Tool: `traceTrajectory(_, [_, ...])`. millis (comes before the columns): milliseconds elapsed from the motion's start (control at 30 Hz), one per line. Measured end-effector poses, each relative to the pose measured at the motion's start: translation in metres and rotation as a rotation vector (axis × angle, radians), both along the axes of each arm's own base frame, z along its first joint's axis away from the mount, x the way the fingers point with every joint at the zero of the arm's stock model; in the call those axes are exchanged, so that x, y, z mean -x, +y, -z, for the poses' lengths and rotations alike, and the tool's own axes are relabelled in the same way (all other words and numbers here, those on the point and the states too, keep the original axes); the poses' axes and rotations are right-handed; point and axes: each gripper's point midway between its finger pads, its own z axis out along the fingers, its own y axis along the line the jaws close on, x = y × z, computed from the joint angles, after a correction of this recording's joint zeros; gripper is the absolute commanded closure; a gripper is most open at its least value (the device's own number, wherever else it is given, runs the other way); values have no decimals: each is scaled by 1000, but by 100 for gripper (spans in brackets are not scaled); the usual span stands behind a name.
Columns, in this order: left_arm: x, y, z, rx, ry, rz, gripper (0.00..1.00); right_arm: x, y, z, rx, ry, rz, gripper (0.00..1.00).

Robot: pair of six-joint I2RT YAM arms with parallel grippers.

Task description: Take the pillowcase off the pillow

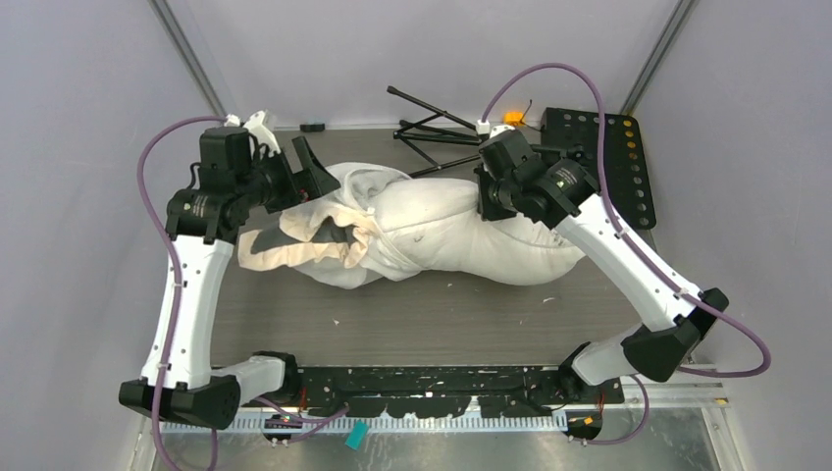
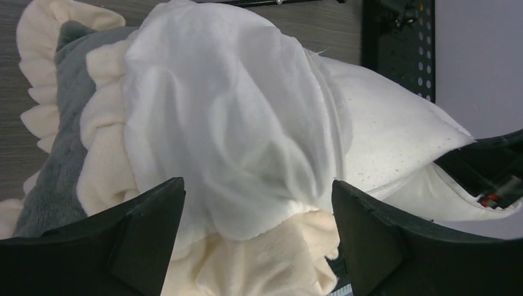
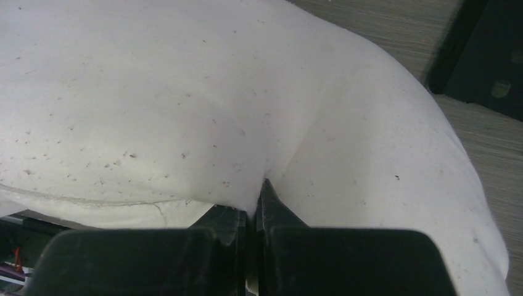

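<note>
- While the left hand [image 2: 258,194] stands with its fingers spread wide and grips nothing, the pillowcase [image 1: 294,245] lies bunched at the left end of the pillow, its grey plush and cream frill crumpled together on the surface [image 1: 442,314]. Taking a fresh hold on the cover looks like the step in hand.
- Between those spread fingers, the left wrist view shows a fold of thin white cloth [image 2: 228,123] draped over cream plush. I cannot tell whether that thin layer is the cover's lining or the cushion's own skin. The bite is therefore best taken lower, on the cream plush or the frill, which plainly belong to the cover.
- The fingers should close on a thick fold seated deep between them, since plush is likely slippery and a shallow pinch could slide off under load.
- The pull should then run leftward along the cushion's length and stay low, so the cover peels off rather than lifting everything.
- The pillow [image 1: 461,235] lies across the middle of the surface. Most of its speckled off-white body is already bare, and only its left end sits inside the cover.
- The right hand [image 3: 253,203] is pressed together on a small pinch of the pillow's fabric near its far right part, acting as an anchor. It does best to hold firm against the pull. If that small pinch slips, the cushion will likely travel with the cover.
</note>
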Motion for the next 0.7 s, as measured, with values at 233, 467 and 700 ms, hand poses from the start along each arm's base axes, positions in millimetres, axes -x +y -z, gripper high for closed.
traceTrajectory(233, [35, 29, -36, 25, -83, -209, 2, -10, -10, 8, 0, 33, 36, 100])
traceTrajectory(467, [97, 82, -53, 121, -158, -588, 0, -14, -11, 9, -17, 37, 43, 100])
traceTrajectory(700, [101, 101, 6, 100, 86, -807, 3, -16, -12, 10, -25, 38, 45, 100])
